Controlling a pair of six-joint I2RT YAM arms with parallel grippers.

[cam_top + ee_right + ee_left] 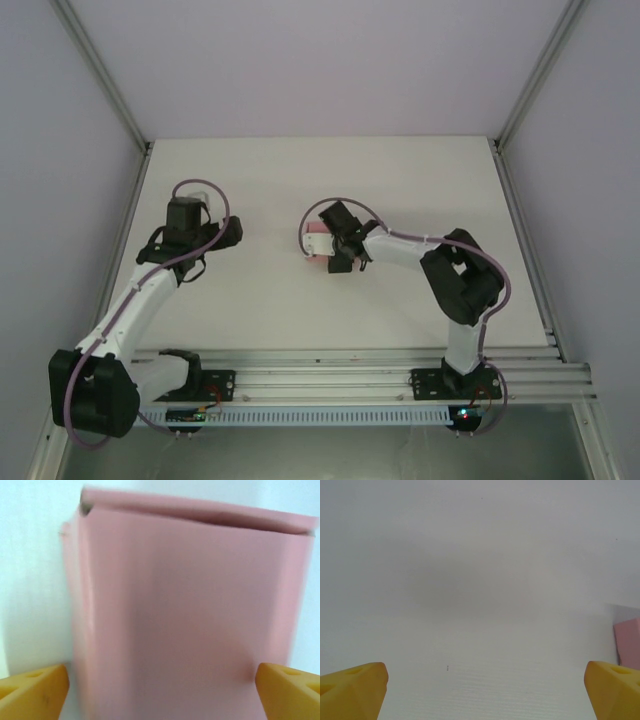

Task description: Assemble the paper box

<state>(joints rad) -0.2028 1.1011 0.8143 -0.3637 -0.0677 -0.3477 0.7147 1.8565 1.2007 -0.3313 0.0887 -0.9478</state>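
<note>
The pink paper box (185, 605) rests near the middle of the table (420, 180), between the right gripper's (162, 692) wide-open fingers, seemingly unclamped. The left gripper (485, 692) hangs open further left, giving it room.

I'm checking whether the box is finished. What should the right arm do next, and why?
Probably draw the right gripper straight back. Its jaws stand open either side of the pink paper box, which looks folded up; the flap at its far end shows a small gap at one corner.
</note>
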